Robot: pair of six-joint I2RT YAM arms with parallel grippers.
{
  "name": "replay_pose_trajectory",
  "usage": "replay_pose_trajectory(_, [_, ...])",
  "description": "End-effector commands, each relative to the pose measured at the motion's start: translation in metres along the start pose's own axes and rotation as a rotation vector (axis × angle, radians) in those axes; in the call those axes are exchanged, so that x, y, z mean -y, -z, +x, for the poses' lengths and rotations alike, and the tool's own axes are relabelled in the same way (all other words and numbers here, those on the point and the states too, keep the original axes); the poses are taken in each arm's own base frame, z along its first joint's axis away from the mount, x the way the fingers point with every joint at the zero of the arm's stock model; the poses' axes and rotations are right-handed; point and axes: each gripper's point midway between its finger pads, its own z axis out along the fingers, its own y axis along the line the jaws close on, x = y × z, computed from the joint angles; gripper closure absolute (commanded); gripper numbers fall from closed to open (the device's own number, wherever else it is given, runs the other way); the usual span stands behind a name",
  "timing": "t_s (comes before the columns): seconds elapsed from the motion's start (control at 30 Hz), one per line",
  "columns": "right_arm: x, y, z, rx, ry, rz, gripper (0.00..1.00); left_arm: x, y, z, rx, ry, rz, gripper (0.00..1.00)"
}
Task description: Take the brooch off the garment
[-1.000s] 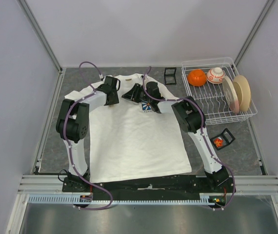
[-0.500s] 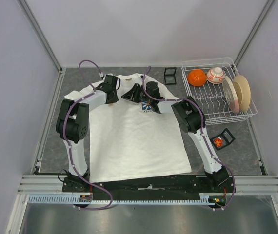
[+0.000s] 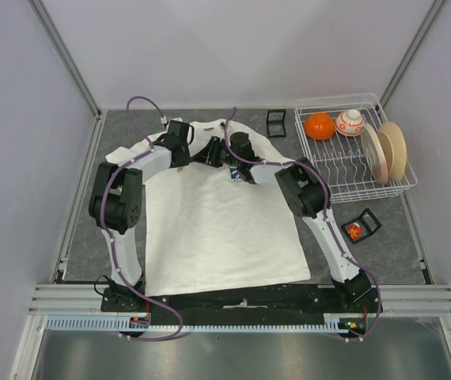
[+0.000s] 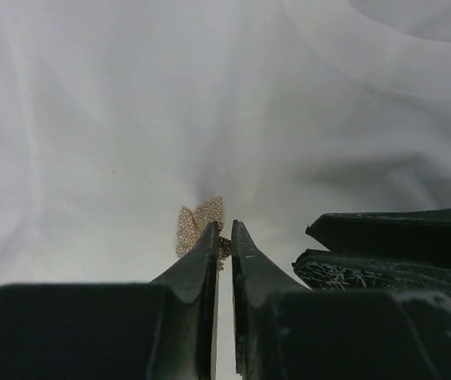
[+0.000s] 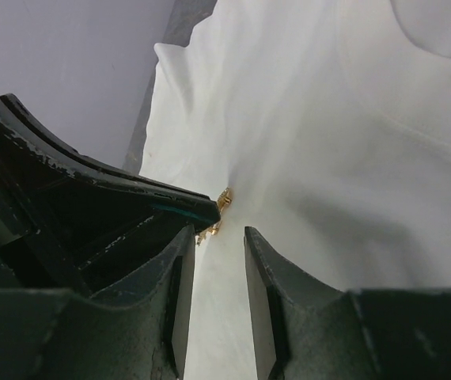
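The white garment (image 3: 217, 229) lies flat on the table, its flower print (image 3: 239, 176) by the right wrist. Both grippers meet near the collar. My left gripper (image 3: 200, 152) is shut on the gold sparkly brooch (image 4: 196, 222), pinching its inner edge between the fingertips (image 4: 210, 237); the fabric tents up towards it. My right gripper (image 5: 217, 237) faces it, narrowly open, with nothing between its fingers. The brooch (image 5: 224, 198) shows just beyond its left fingertip, under the left gripper's finger (image 5: 130, 206). The right fingers (image 4: 392, 237) show at the right of the left wrist view.
A white wire dish rack (image 3: 352, 170) at the back right holds an orange bowl (image 3: 319, 125), a white-and-orange bowl (image 3: 350, 121) and plates (image 3: 392, 150). A small black frame (image 3: 276, 123) stands behind the shirt. A black holder with an orange object (image 3: 360, 226) lies to the right.
The right gripper has moved left, closer to the left gripper at the collar. The left wrist has risen slightly.
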Motion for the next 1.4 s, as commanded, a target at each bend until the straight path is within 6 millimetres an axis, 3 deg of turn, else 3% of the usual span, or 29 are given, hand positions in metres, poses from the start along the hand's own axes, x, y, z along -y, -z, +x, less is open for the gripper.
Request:
replay_pose_trajectory(0.0, [-0.024,-0.005,-0.010,0.013,0.062,-0.024,0.62,0.009,0.017,-0.016,0.047,-0.018,0.055,0.98])
replay_pose_trajectory(0.53, [-0.028,-0.020,-0.001,-0.002,0.117,-0.002,0.79,0.006,0.024,-0.018,0.077,-0.011,0.069,0.98])
replay_pose_trajectory(0.9, [-0.016,-0.028,0.006,-0.016,0.112,0.042,0.83,0.003,0.015,-0.020,0.100,-0.003,0.035,0.98])
replay_pose_trajectory(1.37, [-0.016,-0.036,0.021,-0.053,0.116,0.049,0.86,0.004,0.017,-0.020,0.107,-0.003,0.053,0.98])
